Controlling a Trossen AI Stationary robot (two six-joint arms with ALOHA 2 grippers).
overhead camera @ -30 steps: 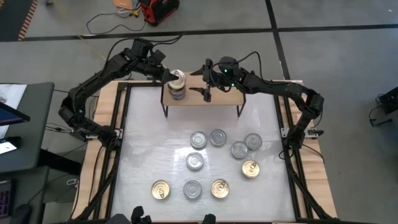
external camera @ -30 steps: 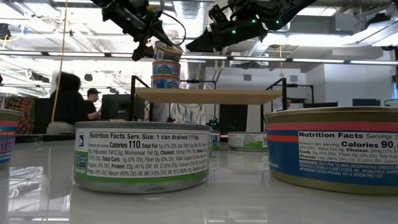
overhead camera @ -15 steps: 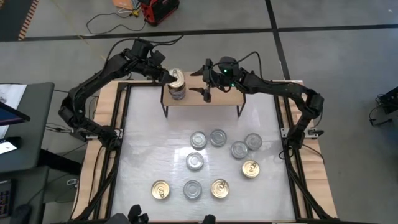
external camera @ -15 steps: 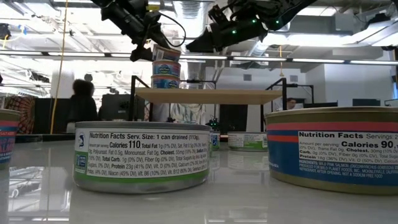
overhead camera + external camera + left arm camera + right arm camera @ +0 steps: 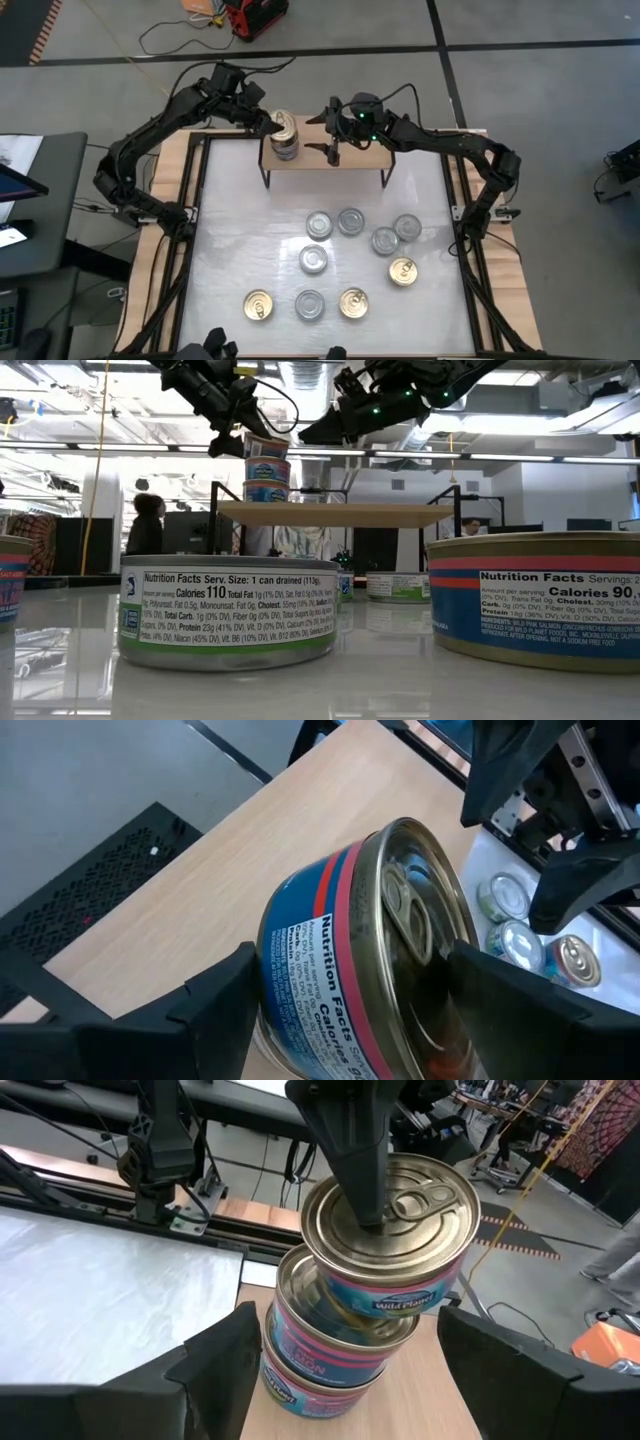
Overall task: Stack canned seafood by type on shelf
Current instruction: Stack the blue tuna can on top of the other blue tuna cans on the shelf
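Note:
On the left end of the light-wood shelf (image 5: 350, 160) stands a pile of three cans (image 5: 335, 1340). The top can (image 5: 266, 446), with a pull-tab lid and a blue and red label, sits a little askew and tilted on the two below. My left gripper (image 5: 279, 122) reaches in from the far left and is part open around that top can. My right gripper (image 5: 333, 152) hovers open over the shelf's middle, just right of the pile, touching nothing. Several more cans, silver-topped (image 5: 319, 225) and gold-topped (image 5: 402, 271), lie on the white tabletop. My left gripper has the top can between its two fingers, one finger (image 5: 362, 1180) coming down on the lid (image 5: 420, 1230), the other (image 5: 215, 1010) at the side wall's lower edge (image 5: 275, 970). The fingers slant down from the far left. The can rests tilted on the can beneath.
The shelf's middle and right part (image 5: 365, 150) bear nothing. The loose cans lie spread over the table's middle and near half, two close to the low camera (image 5: 228, 610), (image 5: 535, 600). A person (image 5: 147, 525) stands in the room behind.
My left gripper has rolled a little where it is. The top can has sunk at its raised side and now lies flatter on the pile. The right arm has kept still.

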